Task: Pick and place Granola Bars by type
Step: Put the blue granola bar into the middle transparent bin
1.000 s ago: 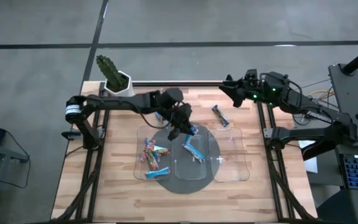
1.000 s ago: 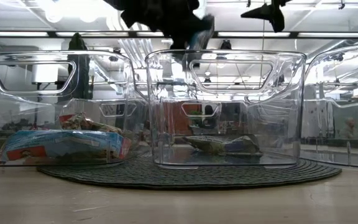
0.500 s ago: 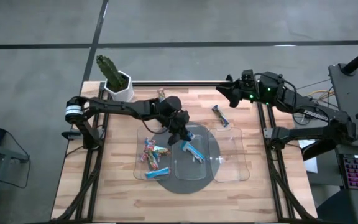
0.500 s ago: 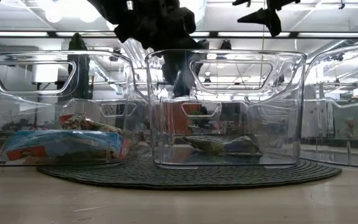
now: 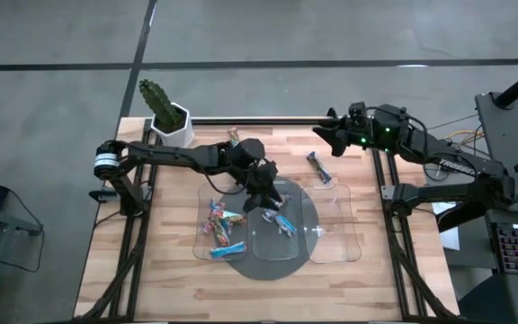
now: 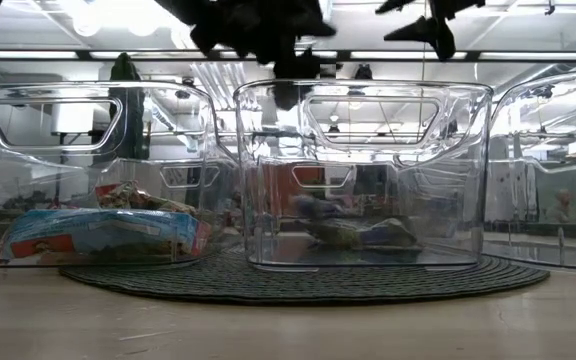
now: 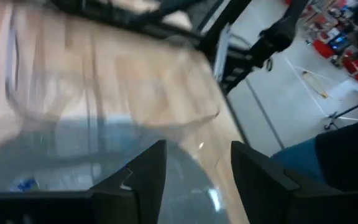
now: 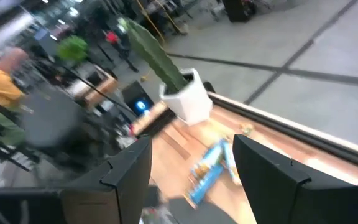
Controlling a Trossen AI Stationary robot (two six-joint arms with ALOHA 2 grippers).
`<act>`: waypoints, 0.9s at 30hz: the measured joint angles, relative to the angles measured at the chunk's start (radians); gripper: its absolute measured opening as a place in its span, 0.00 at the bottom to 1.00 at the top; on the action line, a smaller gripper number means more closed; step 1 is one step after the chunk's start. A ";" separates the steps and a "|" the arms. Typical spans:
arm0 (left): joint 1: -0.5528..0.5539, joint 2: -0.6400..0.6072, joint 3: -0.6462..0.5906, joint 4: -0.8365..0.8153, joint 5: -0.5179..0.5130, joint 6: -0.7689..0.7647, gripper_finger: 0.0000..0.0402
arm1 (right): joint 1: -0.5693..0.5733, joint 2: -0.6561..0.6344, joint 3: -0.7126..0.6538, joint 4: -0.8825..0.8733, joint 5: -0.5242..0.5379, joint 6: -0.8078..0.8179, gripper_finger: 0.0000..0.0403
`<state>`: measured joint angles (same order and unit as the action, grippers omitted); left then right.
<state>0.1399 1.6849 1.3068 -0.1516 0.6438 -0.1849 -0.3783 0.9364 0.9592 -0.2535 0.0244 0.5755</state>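
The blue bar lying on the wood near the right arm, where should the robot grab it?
Probably across the middle of the blue bar, coming straight down. It lies flat and alone on the table, slim and slanted, so fingers can close on its long sides. The right gripper is nearest.

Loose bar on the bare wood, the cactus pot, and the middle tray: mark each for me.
loose bar (image 5: pixel 319 167), high view, middle of its wrapper.
cactus pot (image 5: pixel 175 125), high view, white side of the pot.
middle tray (image 6: pixel 363 92), low view, near top rim.

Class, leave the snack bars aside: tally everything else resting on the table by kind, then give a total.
Clear trays: 3
Potted cactus: 1
Round mat: 1
Total: 5
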 joint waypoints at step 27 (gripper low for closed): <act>0.008 -0.020 0.697 -0.631 -0.165 0.338 0.24 | -0.174 0.408 0.000 -0.455 -0.025 -0.044 0.68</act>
<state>0.1479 1.6645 2.0037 -0.7831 0.4789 0.1535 -0.5526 1.3446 0.9596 -0.7085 -0.0006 0.5313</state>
